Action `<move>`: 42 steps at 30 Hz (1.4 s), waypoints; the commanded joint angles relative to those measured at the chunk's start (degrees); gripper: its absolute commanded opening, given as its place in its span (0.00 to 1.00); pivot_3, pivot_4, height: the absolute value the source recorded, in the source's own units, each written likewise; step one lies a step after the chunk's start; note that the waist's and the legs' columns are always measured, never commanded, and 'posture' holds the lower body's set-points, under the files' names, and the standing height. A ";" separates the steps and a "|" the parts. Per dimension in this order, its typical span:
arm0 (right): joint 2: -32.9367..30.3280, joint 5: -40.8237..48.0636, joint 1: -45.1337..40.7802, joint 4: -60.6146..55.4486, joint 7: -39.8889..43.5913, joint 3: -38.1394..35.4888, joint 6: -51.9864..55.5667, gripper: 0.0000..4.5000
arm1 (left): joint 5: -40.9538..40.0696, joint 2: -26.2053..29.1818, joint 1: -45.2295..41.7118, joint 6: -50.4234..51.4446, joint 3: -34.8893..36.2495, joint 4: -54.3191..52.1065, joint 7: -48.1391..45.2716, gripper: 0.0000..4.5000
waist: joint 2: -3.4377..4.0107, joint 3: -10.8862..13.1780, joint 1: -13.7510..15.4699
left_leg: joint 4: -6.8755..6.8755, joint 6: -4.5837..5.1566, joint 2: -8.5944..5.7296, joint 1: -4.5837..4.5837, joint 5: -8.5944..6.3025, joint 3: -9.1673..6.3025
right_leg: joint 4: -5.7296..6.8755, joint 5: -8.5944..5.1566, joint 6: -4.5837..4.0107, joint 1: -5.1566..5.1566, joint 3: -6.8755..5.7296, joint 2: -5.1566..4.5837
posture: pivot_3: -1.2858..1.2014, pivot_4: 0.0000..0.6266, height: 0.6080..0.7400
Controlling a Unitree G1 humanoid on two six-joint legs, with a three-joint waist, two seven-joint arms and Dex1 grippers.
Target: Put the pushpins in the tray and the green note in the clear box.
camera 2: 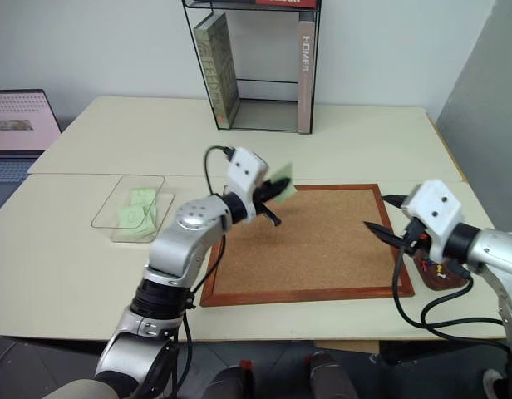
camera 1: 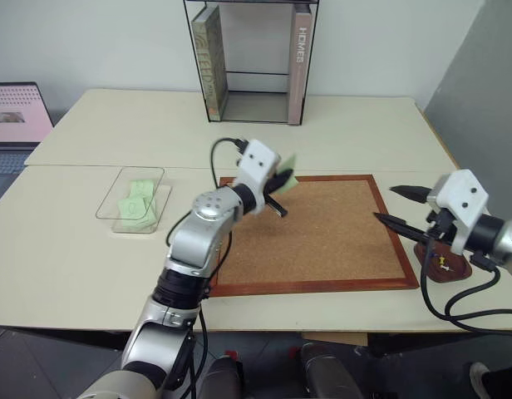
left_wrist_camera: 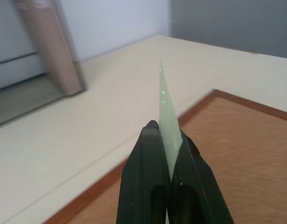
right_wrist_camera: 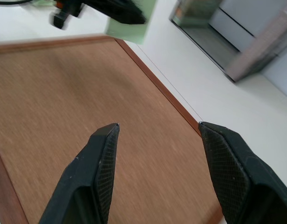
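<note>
Here, left end effector pinches green note.

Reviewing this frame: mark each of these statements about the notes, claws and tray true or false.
1. The left claw is shut on a green note. True.
2. The right claw is shut on a pushpin. False: its fingers stand apart with nothing between them.
3. The clear box already has green notes in it. True.
4. The tray sits on the cork board. False: it sits on the table, off the board's right edge.
</note>
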 commanded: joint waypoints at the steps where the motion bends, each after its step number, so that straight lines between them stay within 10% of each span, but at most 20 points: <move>1: 3.10 1.94 -8.74 2.80 2.01 8.17 0.22 0.64 | 1.98 5.68 0.28 2.32 6.95 -4.63 3.90 0.00 | 0.00 0.01 -0.20 | 0.00 0.00 0.00 -0.05 0.00 0.03 | -0.01 0.00 0.00 -0.06 0.02 0.00 | 0.52 0.24 1.00; 10: 11.16 -3.51 -23.44 18.68 4.77 22.03 -3.04 0.64 | 4.78 18.07 9.60 2.29 16.24 -2.79 6.87 0.00 | -0.08 0.08 0.59 | -0.03 -0.01 0.07 -0.24 -0.01 -0.10 | 0.01 -0.01 -0.04 -0.24 -0.22 -0.03 | 0.52 0.24 1.00; 25: 15.19 -7.08 -26.36 21.43 4.78 25.51 -4.31 0.64 | 2.10 19.64 9.67 4.52 20.23 5.65 8.45 0.00 | -0.09 0.07 1.38 | -0.02 -0.02 0.10 -0.27 -0.01 -0.11 | 0.11 0.00 -0.13 -0.33 -0.37 -0.07 | 0.52 0.24 1.00; 42: 16.64 -7.44 -27.21 22.21 4.89 25.24 -4.85 0.64 | 0.06 19.25 8.95 7.44 21.08 2.76 11.05 0.74 | -0.08 0.07 1.38 | -0.03 -0.02 0.11 -0.27 -0.01 -0.11 | 0.12 0.02 -0.17 -0.35 -0.37 -0.07 | 0.52 0.24 1.00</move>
